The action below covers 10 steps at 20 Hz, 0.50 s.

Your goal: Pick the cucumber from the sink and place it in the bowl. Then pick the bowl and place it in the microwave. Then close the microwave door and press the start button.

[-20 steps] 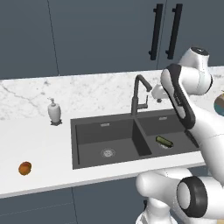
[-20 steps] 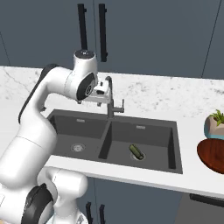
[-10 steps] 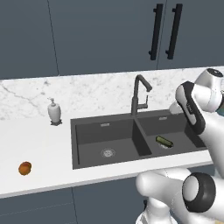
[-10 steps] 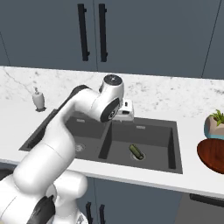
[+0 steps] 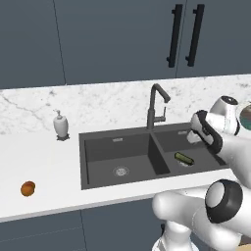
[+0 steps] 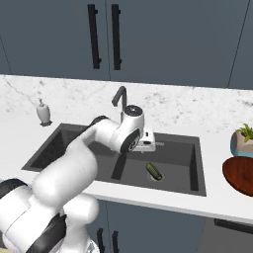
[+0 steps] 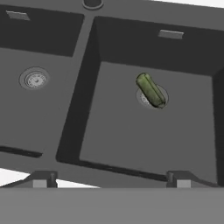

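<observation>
At hand: my gripper (image 7: 111, 183) hangs above the sink's near rim, jaws spread wide, nothing between them; both fingertips poke up at the bottom of the hand view.
Gripper vs target: well apart, not touching; cucumber sits ahead and below, slightly right of centre in the hand view.
Sink (image 7: 87, 39): dark grey double basin; divider runs between the two bowls; I'm over the right basin.
Cucumber (image 7: 151, 90): lying flat on the right basin floor, across the round drain, tilted diagonally in the hand view; also seen in the left base view (image 5: 184, 158) and right base view (image 6: 154, 171).
Handling guess: small, light, firm, rigid enough for a pinch; smooth rounded skin, likely slick and prone to roll or squirt out if pinched off-centre.
Where to hold: around the middle, jaws across the short axis, so wrist needs turning to match its diagonal.
Risk: basin floor right under it, fingers may scrape; drain lip could tip it.
Farther: faucet (image 5: 156, 107) behind the divider; soap dispenser (image 5: 60, 125) on the counter left of the sink; orange-brown fruit (image 5: 28, 188) far left, not mine.
Bowl: can't make it out with certainty.
</observation>
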Motion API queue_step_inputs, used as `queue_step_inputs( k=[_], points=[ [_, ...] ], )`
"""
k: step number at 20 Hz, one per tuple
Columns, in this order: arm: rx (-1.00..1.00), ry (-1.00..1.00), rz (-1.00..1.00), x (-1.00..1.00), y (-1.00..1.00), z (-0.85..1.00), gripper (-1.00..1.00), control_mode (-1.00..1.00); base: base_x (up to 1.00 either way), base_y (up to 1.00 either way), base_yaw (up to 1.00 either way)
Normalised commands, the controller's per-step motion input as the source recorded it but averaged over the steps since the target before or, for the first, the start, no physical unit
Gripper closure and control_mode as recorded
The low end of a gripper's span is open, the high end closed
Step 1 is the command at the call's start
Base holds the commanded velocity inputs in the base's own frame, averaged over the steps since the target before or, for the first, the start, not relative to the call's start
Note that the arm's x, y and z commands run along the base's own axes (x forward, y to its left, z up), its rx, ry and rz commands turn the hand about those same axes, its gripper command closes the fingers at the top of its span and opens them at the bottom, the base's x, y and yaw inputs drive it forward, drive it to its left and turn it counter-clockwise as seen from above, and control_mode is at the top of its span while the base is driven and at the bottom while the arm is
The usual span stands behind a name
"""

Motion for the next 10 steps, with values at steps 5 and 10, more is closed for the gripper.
queue_step_inputs(
  k=[5, 10],
  points=[
    [-0.02, 0.01, 0.09, 0.93, -0.20, -1.00, -1.00, -1.00, 0.00, 0.00, 0.00],
    [0.04, 0.04, 0.03, 0.46, -0.55, -0.82, -1.00, -1.00, 0.00, 0.00, 0.00]
  ],
)
